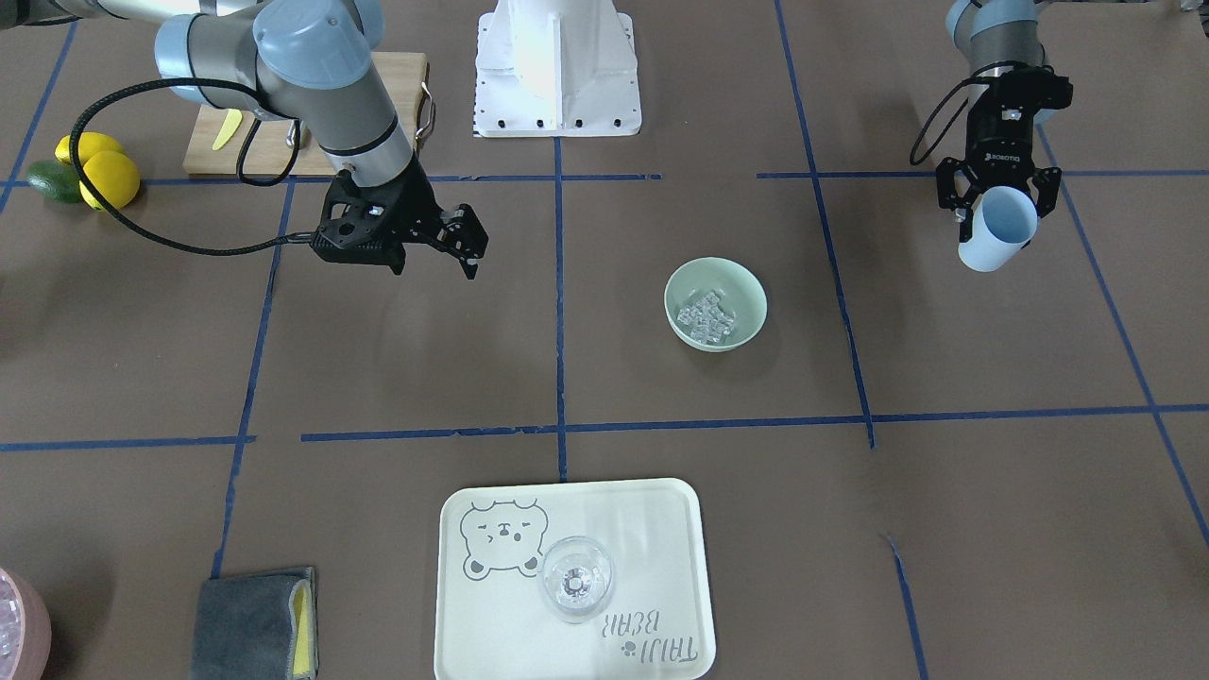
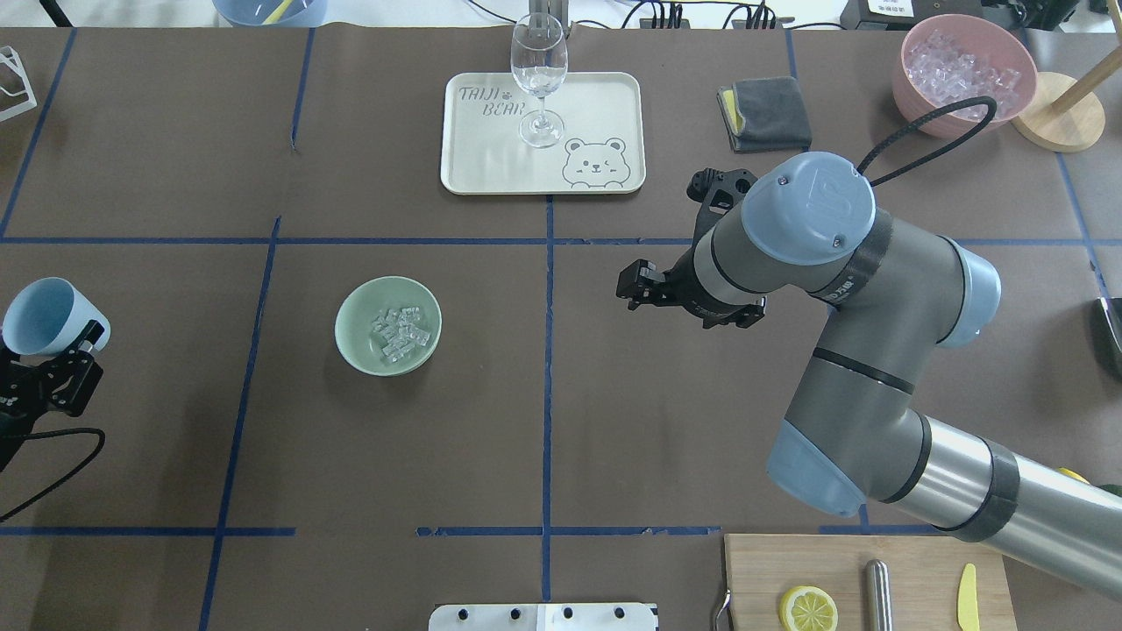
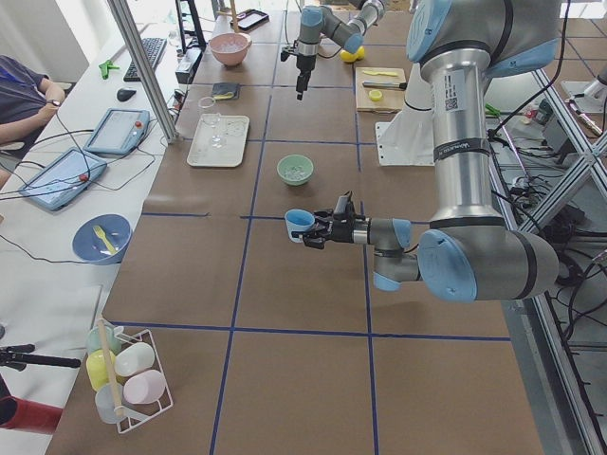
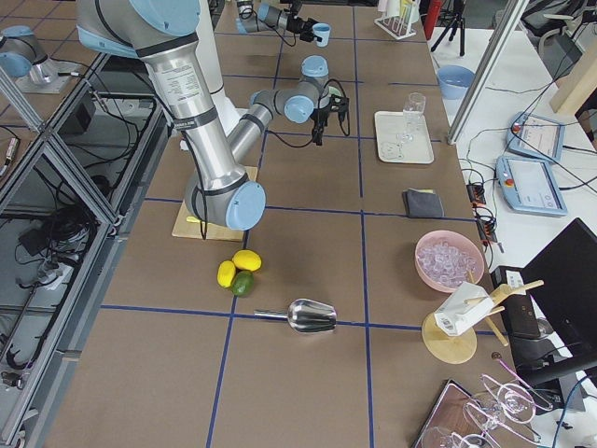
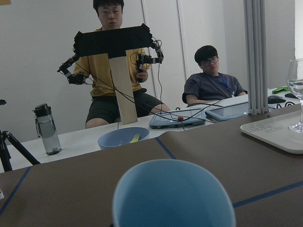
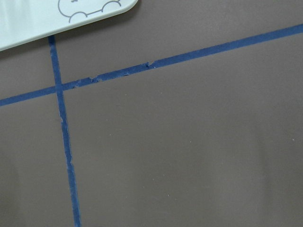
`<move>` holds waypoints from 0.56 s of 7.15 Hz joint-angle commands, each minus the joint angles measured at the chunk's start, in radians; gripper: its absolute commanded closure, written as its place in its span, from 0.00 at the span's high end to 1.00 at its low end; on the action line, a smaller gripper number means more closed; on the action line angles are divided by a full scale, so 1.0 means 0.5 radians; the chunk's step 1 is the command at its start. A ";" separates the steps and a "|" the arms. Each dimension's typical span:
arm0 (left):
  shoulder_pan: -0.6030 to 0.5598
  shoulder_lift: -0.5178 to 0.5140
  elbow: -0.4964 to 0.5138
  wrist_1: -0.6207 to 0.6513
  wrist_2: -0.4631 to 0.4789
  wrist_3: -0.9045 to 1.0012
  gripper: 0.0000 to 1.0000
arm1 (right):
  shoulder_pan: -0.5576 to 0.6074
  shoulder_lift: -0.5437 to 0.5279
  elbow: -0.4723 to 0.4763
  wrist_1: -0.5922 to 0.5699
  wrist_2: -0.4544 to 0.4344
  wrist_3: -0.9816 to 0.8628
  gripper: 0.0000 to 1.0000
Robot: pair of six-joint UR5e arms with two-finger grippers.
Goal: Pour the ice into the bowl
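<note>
From the front, my left end effector (image 1: pixel 997 210) pinches the cup (image 1: pixel 992 236) above the worktop (image 1: pixel 397 359). It is well apart from the bowl (image 1: pixel 746 288), which sits on the worktop between my two arms with the ice (image 1: pixel 708 316) inside it. My right end effector (image 1: pixel 468 247) hangs above the worktop on the bowl's other side, its fingers looking spread. From overhead, the ice lies in a small pile at the bowl's middle, and beyond the bowl a glass (image 2: pixel 538 61) stands upright on a tray (image 2: pixel 605 96). From the left side, the cup hangs in my left end effector, apart from the bowl and not over it. From the right side, both end effectors are too small and far off to judge. My left wrist camera shows the cup's rim close below, the tray and glass at the right edge, and two people (image 5: pixel 208 80) beyond the worktop. My right wrist camera looks down on the worktop, crossed tape lines (image 6: pixel 61 132) and a tray corner.
</note>
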 commanded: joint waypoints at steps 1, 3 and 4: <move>0.003 -0.001 0.114 -0.001 0.000 -0.236 0.00 | -0.015 0.038 0.002 -0.003 -0.003 0.002 1.00; 0.012 -0.068 0.206 0.030 -0.012 -0.492 0.00 | -0.061 0.102 -0.007 0.000 -0.012 0.100 1.00; 0.012 -0.157 0.282 0.094 -0.016 -0.509 0.00 | -0.088 0.133 -0.019 0.000 -0.018 0.134 1.00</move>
